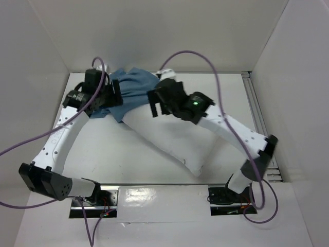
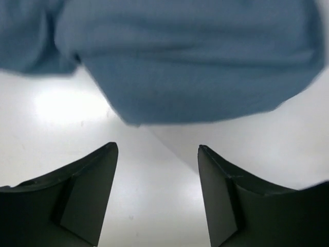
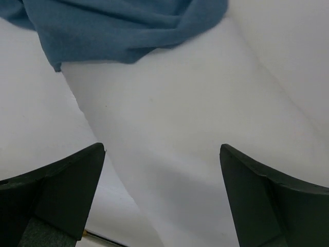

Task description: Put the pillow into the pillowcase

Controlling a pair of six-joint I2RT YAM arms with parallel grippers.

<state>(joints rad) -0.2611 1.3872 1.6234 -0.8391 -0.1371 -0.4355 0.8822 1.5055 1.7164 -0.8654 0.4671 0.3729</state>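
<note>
The white pillow (image 1: 172,136) lies diagonally on the table, its far end under the dusty-blue pillowcase (image 1: 131,90). The pillowcase covers only that far end; most of the pillow is bare. My left gripper (image 1: 114,94) is open and empty at the pillowcase's left edge; its wrist view shows the blue cloth (image 2: 195,56) just ahead of the fingers (image 2: 92,190) and the pillow (image 2: 267,149) at the right. My right gripper (image 1: 159,105) is open and empty above the pillow (image 3: 205,144), with the pillowcase's edge (image 3: 128,25) ahead.
White enclosure walls stand at the left, back and right. A metal rail (image 1: 257,110) runs along the table's right side. Purple cables (image 1: 205,59) loop over both arms. The arm bases (image 1: 154,198) sit at the near edge.
</note>
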